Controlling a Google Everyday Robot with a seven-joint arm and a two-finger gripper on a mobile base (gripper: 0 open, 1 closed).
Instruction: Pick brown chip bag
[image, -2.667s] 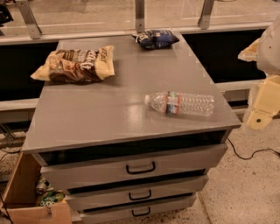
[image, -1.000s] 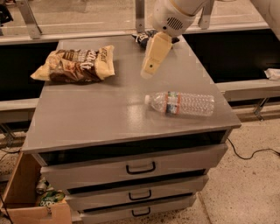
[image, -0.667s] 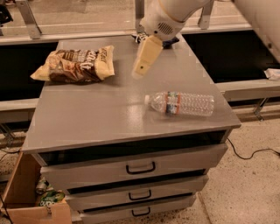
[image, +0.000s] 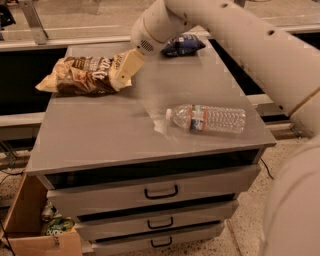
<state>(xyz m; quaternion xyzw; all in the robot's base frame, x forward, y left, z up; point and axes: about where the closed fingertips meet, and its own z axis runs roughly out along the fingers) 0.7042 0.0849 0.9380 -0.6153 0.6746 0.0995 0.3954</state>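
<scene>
The claw (image: 125, 70) is held above the surface (image: 100, 135), the brown chip bag (image: 80, 76) just beside it. Its opening cannot be told.

The chip bag (image: 82, 76) lies in the far left corner, gripper (image: 123, 76) at its right end. The bottle (image: 207, 118) lies near the right edge.

**Warm, dim overhead light**

Yellowish light gives the matte grey cabinet top (image: 100, 137) a pale sheen beside the clear plastic water bottle (image: 207, 118). The cream gripper (image: 124, 72), at the right end of the crinkly brown chip bag (image: 82, 76), is brightly lit.
</scene>
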